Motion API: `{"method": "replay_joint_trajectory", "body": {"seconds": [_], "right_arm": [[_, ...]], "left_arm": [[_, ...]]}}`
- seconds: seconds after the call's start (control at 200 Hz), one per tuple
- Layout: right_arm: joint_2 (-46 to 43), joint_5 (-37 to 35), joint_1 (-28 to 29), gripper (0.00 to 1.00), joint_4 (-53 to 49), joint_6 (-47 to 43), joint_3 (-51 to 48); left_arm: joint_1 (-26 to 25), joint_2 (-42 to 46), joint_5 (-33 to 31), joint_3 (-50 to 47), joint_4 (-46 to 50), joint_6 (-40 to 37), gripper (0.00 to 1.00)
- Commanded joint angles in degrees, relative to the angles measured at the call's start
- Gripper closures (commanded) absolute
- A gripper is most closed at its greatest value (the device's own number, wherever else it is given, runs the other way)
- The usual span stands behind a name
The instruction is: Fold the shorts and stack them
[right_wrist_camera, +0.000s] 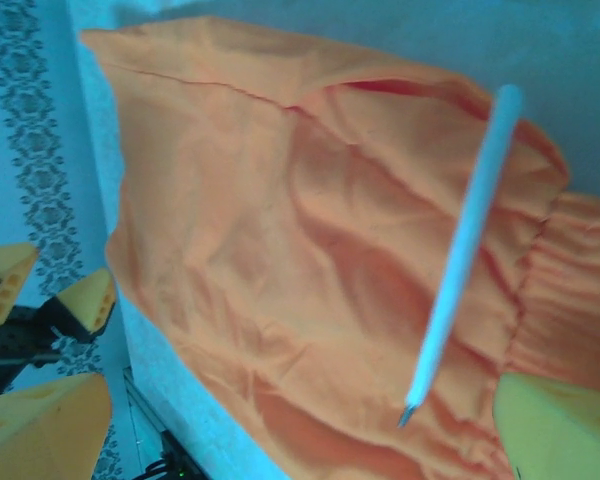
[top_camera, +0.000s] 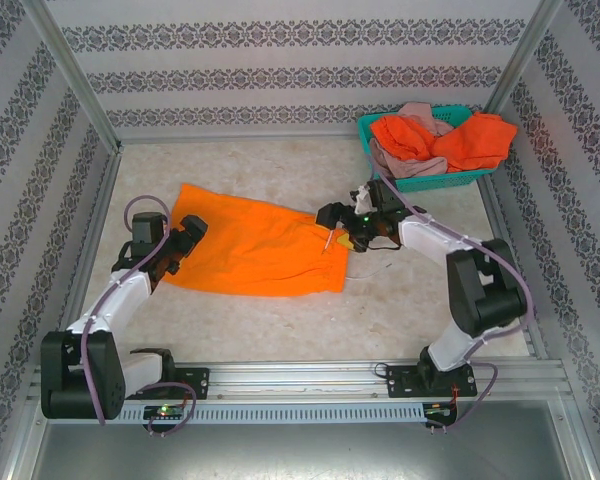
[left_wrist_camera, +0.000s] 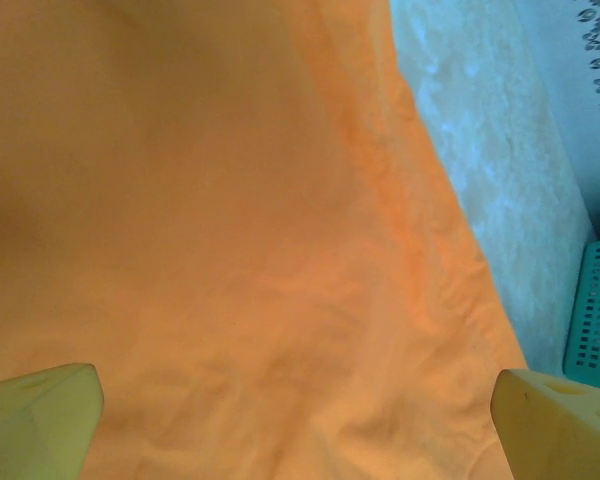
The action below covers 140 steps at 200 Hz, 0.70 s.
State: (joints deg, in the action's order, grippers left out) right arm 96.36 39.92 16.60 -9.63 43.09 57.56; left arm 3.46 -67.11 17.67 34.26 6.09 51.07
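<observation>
Top view: bright orange shorts (top_camera: pixel 255 250) spread flat mid-table, probably laid out for folding. Left gripper (top_camera: pixel 192 232) at leg end, right gripper (top_camera: pixel 338 228) at waistband end.
Remaining shorts (top_camera: pixel 475 140) heaped in teal basket (top_camera: pixel 420 183).
Left wrist: fingers (left_wrist_camera: pixel 40 415) wide apart over cloth, holding nothing.
Right wrist: fingers (right_wrist_camera: pixel 560 430) wide apart, empty. White cord (right_wrist_camera: pixel 460 260) crosses waistband, possibly a drawstring; blurred.

Arms reach forward, left hand (top_camera: pixel 193 232) and right hand (top_camera: pixel 335 225) spread wide.
</observation>
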Motion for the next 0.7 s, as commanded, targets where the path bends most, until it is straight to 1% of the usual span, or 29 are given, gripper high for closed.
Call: {"method": "replay_joint_trajectory", "body": {"seconds": [0.0,0.12,0.205,0.29,0.38,0.495,0.589,0.694], "right_arm": [[4.7,-0.54,-0.82,0.02,-0.33,-1.6,2.48],[9.73,-1.41,-1.13,0.02,0.06,-1.84,3.2],[11.26,-1.73,-1.2,0.02,0.39,-2.27,3.25],[9.73,-2.56,-1.27,0.02,0.02,-3.23,2.76],[4.66,-4.05,-1.16,0.02,-0.38,-4.84,1.72],[-4.95,-7.4,-1.09,0.02,-3.01,-10.11,0.8],[-13.3,-10.45,-1.13,0.02,-5.48,-15.03,-0.32],[-21.58,-13.61,-1.85,0.02,-7.66,-18.81,-2.49]], "left_arm": [[0.56,0.94,1.44,-0.09,0.71,-1.12,0.0],[0.47,3.22,2.45,1.18,1.97,-2.15,0.0],[0.4,4.42,3.26,2.56,2.81,-2.55,0.0],[-0.06,5.21,4.61,3.9,2.78,-1.91,0.0],[-2.08,5.73,4.82,5.79,3.09,-1.25,0.0],[-7.23,5.66,3.15,8.6,2.86,-0.47,0.0],[-13.89,4.12,0.09,11.74,2.31,-0.35,0.0],[-21.75,-0.24,-1.75,15.86,0.92,0.17,0.0]]}}
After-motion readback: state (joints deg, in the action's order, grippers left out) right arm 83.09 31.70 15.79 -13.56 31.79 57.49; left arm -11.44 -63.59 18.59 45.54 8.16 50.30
